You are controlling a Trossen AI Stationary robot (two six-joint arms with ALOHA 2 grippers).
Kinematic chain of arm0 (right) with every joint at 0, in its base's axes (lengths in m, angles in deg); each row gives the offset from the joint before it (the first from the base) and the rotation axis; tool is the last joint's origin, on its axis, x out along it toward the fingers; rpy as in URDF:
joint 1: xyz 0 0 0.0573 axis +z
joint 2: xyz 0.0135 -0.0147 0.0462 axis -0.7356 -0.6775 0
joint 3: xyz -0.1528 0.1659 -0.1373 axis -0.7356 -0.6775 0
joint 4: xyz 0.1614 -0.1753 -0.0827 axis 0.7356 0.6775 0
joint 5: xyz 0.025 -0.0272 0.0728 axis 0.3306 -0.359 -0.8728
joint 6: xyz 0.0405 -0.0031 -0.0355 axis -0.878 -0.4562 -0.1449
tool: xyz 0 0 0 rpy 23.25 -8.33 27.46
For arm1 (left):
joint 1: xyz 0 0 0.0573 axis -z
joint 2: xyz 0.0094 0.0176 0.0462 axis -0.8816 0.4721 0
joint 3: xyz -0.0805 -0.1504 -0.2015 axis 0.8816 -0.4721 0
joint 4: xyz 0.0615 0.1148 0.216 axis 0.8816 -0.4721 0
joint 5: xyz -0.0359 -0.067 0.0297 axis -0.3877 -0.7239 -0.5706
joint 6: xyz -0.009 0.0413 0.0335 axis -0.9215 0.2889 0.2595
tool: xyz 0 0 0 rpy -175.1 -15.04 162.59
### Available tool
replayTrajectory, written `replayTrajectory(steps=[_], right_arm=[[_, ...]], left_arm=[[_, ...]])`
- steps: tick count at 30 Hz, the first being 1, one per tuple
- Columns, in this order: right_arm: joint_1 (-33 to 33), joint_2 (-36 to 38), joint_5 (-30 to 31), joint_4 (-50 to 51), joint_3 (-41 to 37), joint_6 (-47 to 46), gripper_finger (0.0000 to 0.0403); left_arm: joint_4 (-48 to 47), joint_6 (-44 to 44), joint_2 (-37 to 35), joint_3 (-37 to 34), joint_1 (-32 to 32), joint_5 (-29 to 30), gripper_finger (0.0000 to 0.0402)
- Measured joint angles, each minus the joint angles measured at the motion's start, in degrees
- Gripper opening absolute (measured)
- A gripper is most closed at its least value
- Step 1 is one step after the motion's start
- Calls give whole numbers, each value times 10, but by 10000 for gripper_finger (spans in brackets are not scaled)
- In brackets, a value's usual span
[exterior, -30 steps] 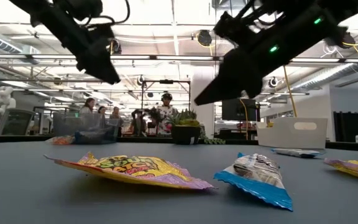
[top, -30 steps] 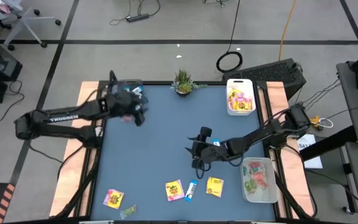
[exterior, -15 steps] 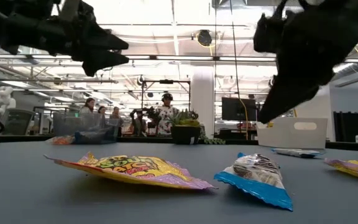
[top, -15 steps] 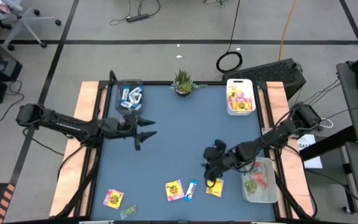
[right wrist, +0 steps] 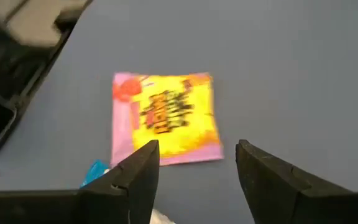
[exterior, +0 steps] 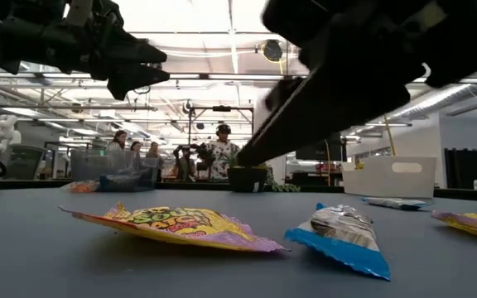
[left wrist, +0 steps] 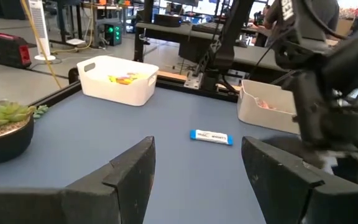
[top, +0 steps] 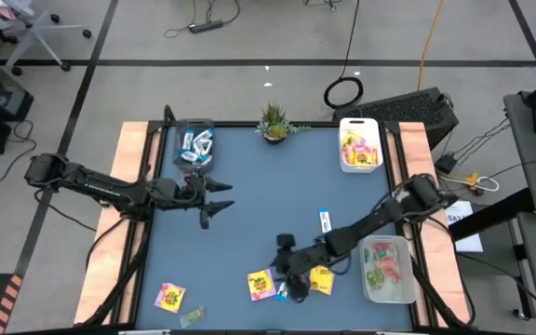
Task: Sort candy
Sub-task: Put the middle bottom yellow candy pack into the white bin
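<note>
Right wrist view is where it gets interesting: the right claw (right wrist: 194, 180) is seen spread wide and empty, and a yellow packet (right wrist: 165, 118) with pink print is framed just ahead of the gap between its two fingers, lying flat on the tabletop (right wrist: 303, 74). The packet is roughly square, so no real long axis can be picked out, though its edges sit a little skewed to the line of the fingers. A bit of blue wrapper (right wrist: 95, 173) is glimpsed right beside one finger.

From the high view, the right claw (top: 287, 277) is placed low at the near edge, between that yellow packet (top: 261, 284) and another yellow packet (top: 321, 278), with the slim blue bar (top: 284, 288) mostly covered by it. So the packet to be grabbed looks like the one out ahead, further toward the left side. It's judged that a short reach forward and down is all that's needed.

Further out, one more blue-and-white bar (top: 325, 221) is lying alone mid-table, and a last yellow packet (top: 169, 296) sits near the left front corner. The white bin (top: 359, 124) with yellow packets is at the far right.

The left claw (top: 214, 200) is held open too, empty, parked up by the far left. The right arm is clearly the nearer one.
</note>
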Motion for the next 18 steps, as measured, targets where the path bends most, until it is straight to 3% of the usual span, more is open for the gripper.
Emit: replayTrajectory(steps=[7,18], right_arm=[[-36,-66,-90,89,110,74,199],[-72,-119,-208,72,130,73,194]], left_arm=[[-2,1,0,0,0,0,244],[-13,8,0,0,0,0,244]])
